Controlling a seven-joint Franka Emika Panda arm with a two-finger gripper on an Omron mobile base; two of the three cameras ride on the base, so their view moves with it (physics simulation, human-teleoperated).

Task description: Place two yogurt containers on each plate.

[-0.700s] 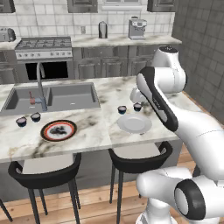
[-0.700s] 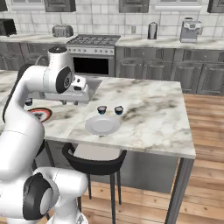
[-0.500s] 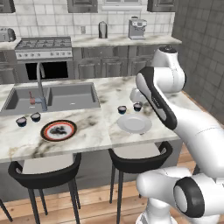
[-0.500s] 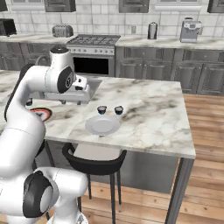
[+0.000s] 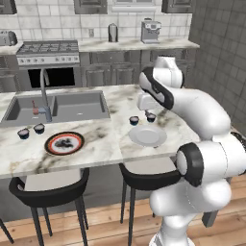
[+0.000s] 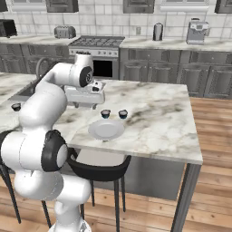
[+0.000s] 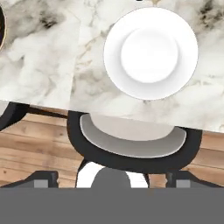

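The plain white plate [image 5: 147,136] [image 6: 106,130] [image 7: 151,52] lies bare near the island's front edge. Two yogurt containers [image 5: 134,120] [image 5: 151,116] stand just behind it, also seen as cups [image 6: 105,113] [image 6: 123,113]. The red-rimmed plate [image 5: 64,142] sits further left, with two more yogurt containers [image 5: 23,133] [image 5: 39,128] beside it on the marble. My gripper [image 5: 145,109] [image 6: 85,103] [image 7: 109,181] hangs above the counter just left of the white plate, pointing down. It is open and holds nothing.
A sink [image 5: 57,105] with a faucet [image 5: 44,96] is sunk into the island behind the red-rimmed plate. Black stools [image 5: 48,185] [image 7: 131,144] stand under the front edge. The marble island [image 6: 158,118] stretches right of the white plate.
The arm's upper links have swung forward and the hand has sunk slightly toward the counter. Plates and yogurt containers have not moved.
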